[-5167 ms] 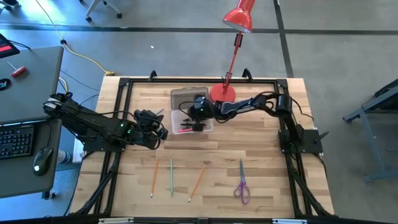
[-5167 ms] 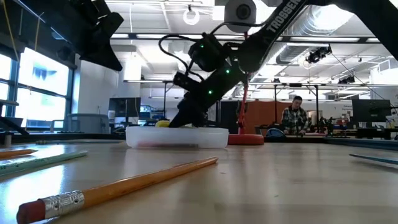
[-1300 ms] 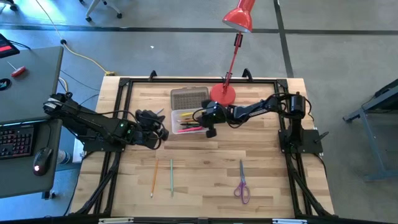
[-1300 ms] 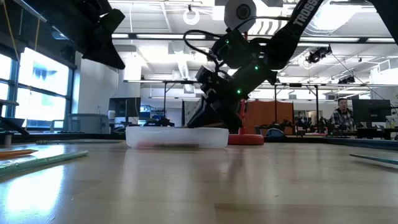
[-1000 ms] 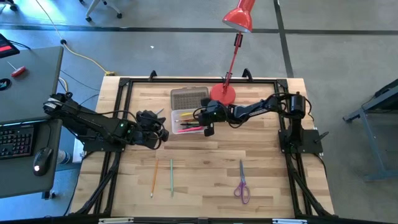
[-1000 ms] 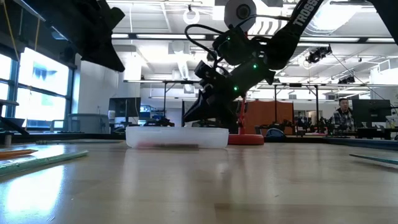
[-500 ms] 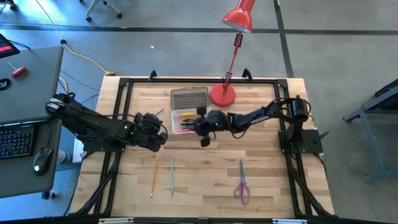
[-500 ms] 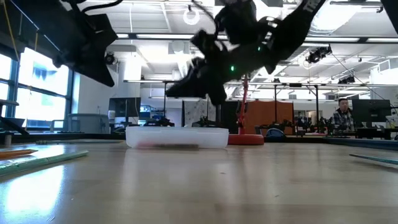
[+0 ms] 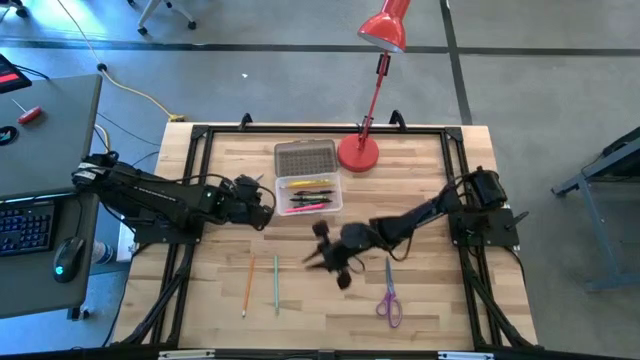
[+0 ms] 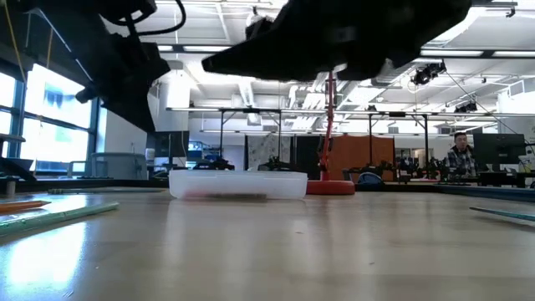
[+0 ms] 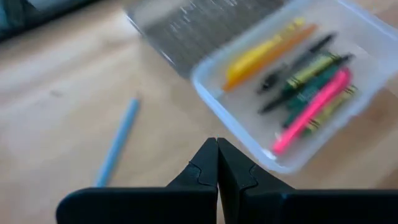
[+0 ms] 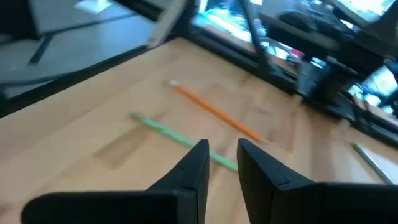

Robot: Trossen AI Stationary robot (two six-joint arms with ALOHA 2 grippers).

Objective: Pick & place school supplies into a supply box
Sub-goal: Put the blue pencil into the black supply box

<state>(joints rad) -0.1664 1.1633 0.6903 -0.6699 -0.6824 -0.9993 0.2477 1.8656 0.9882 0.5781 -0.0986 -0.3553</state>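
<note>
The clear supply box (image 9: 310,194) stands open at the table's middle far part, its ribbed lid (image 9: 305,158) lying flat behind it. It holds yellow, orange, dark and green pens and a pink marker (image 11: 309,111). An orange pencil (image 9: 247,283) and a green pencil (image 9: 276,284) lie flat near the front edge, and purple-handled scissors (image 9: 388,297) lie to their right. My left gripper (image 9: 264,206) is shut and empty just left of the box. My right gripper (image 9: 312,260) is open and empty, above the table right of the two pencils (image 12: 214,112).
A red desk lamp stands with its round base (image 9: 358,152) right of the lid. A blue-grey pencil (image 11: 117,142) lies on the table left of the box. A black frame (image 9: 200,133) runs along the table's edges. A person (image 10: 461,159) shows far behind.
My right gripper has left the box, risen and swung toward the table's near edge, ending above the wood beside the two pencils. My left gripper has come down a little beside the box. The box has stayed in place, but a second orange pencil has gone from the table.
</note>
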